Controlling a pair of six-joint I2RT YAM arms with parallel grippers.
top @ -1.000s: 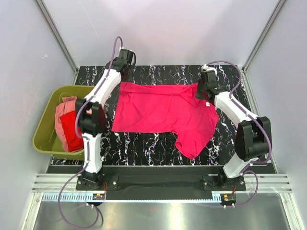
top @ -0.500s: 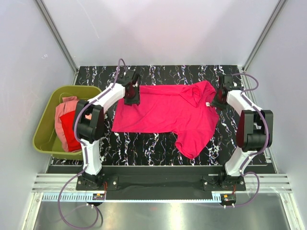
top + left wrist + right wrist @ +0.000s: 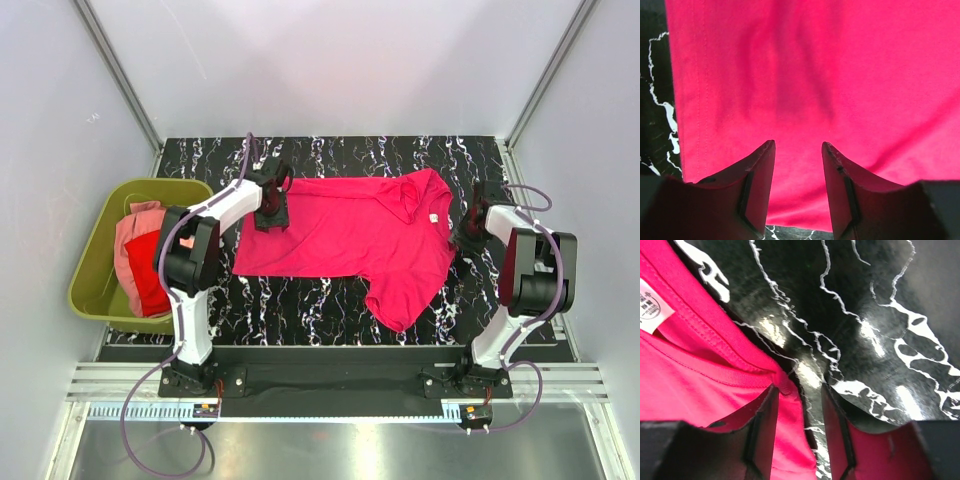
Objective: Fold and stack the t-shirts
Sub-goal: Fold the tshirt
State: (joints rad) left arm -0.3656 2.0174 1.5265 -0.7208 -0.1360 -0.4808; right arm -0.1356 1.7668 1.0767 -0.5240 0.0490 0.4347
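- The magenta t-shirt (image 3: 340,230) lies spread out on the black marbled tabletop (image 3: 300,300), mostly flat, with shallow wrinkles running across the cloth.
- Its hem (image 3: 687,100) forms the shirt's left edge, and its collar (image 3: 715,347) is midway along the shirt's right edge.
- A white label (image 3: 650,307) shows inside the collar, and the cloth there is bunched in a small fold.
- One sleeve (image 3: 400,300) reaches out from the shirt's near right side toward the arm bases.
- The left end effector (image 3: 272,208) is over the middle of the shirt's left end, just inside the hem.
- In the left wrist view its fingers (image 3: 757,170) stand moderately apart, with only the shirt's cloth in sight below the gap and nothing pinched.
- The right end effector (image 3: 468,228) is at the shirt's right edge, beside the collar.
- In the right wrist view its jaws are parted; bare tabletop shows through the gap, and the collar's rim lies against the tip of the finger nearer the shirt, ungripped.
- An olive-green tub (image 3: 88,300) stands well to the left of the magenta t-shirt, beyond the left arm.
- Inside the tub, a red t-shirt (image 3: 150,280) and a salmon-pink t-shirt (image 3: 130,232) lie crumpled together, the salmon one toward the far side.
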